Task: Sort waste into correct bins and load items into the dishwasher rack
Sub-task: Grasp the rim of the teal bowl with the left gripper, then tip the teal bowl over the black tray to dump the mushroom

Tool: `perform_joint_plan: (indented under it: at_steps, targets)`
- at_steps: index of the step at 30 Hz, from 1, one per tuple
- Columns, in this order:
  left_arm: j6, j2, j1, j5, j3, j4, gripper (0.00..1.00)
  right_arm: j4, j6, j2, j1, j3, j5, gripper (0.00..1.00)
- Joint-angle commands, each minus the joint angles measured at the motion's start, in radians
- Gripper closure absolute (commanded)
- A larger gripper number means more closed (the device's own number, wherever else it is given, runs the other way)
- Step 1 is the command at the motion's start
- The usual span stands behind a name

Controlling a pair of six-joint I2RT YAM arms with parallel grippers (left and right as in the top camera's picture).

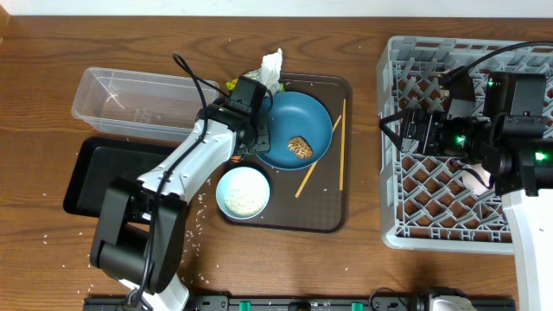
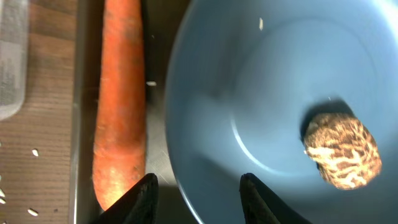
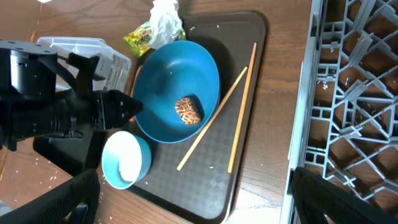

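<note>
The left pincer (image 2: 199, 198) has its fingers apart astride the left rim of the dark blue dish (image 2: 280, 81), which sits on the brown tray (image 1: 324, 203) and holds the brown lump (image 2: 341, 149). The carrot (image 2: 118, 106) lies just left of the dish. The right pincer (image 1: 393, 130) is spread wide over the left edge of the rack (image 1: 432, 216)

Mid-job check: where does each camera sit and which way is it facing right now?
Overhead: above the table, facing straight down on tray and rack; left arm and right arm show.
Left wrist: low over the tray's edge, facing down at carrot and blue dish; left gripper open at bottom.
Right wrist: over the rack, facing toward the tray; right gripper spread across bottom corners, left arm at left.
Shared: blue dish with brown lump, in all three.
</note>
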Motion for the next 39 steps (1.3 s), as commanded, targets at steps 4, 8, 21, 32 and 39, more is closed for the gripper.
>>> perform_joint_plan:
  at_steps: [4,8,21,32,39]
  targets:
    - [-0.017,0.072,0.001,-0.043,-0.018,0.043,0.63,-0.002,-0.011,0.006,0.01,0.003,0.003,0.09]
    - [-0.016,0.084,0.0,-0.04,-0.018,0.079,0.73,-0.002,-0.011,0.006,0.01,0.003,0.003,0.09]
    - [0.014,0.054,0.001,-0.04,-0.001,0.074,0.94,-0.009,-0.011,0.005,0.01,0.003,0.003,0.11]
    - [0.07,-0.144,0.015,-0.095,0.014,-0.007,0.94,-0.018,-0.011,0.005,0.01,0.003,0.003,0.11]
    - [0.13,-0.337,0.05,-0.149,0.029,-0.138,0.94,-0.021,-0.011,0.005,0.01,0.003,0.003,0.11]
